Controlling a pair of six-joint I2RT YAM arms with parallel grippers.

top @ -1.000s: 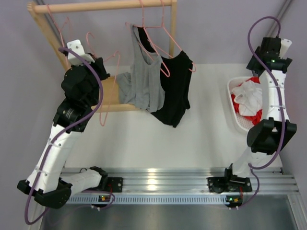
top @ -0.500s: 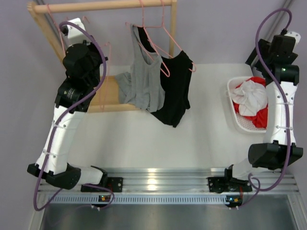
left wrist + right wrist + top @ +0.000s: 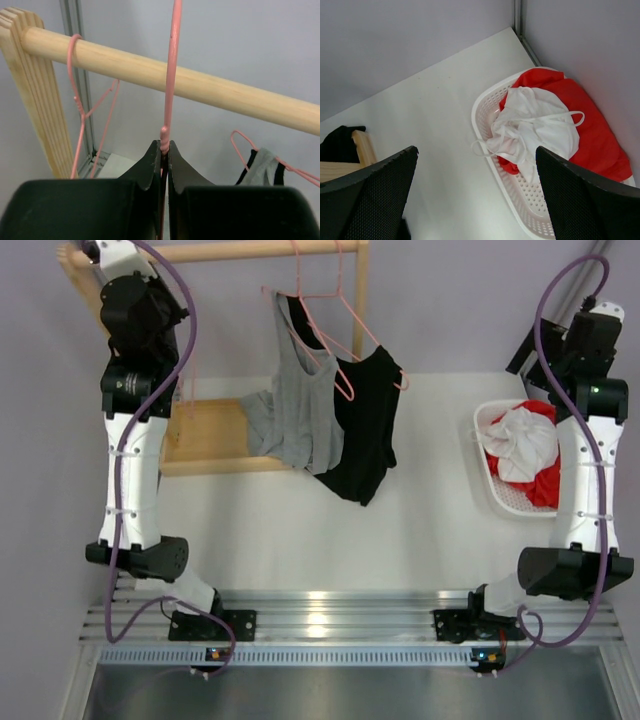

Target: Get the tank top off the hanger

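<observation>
A grey tank top (image 3: pixel 295 410) and a black tank top (image 3: pixel 365 425) hang on pink hangers (image 3: pixel 335 315) from the wooden rail (image 3: pixel 240 252). The grey one also shows at the right of the left wrist view (image 3: pixel 265 162). My left gripper (image 3: pixel 164 145) is raised at the rail's left end, just below it. It is shut on the neck of a bare pink hanger (image 3: pixel 171 75), whose hook reaches up past the rail (image 3: pixel 200 87). My right gripper (image 3: pixel 475 150) is open and empty, high above the white basket (image 3: pixel 481 102).
The white basket (image 3: pixel 488 465) at the right table edge holds white (image 3: pixel 525 440) and red (image 3: pixel 545 485) clothes. Another bare pink hanger (image 3: pixel 80 105) hangs at the rail's left end beside the wooden rack post (image 3: pixel 35 90). The rack's wooden base (image 3: pixel 205 435) lies on the table.
My left arm has swung up and left from the rack's base to the rail's left end. My right arm has lifted and straightened back over the basket.
</observation>
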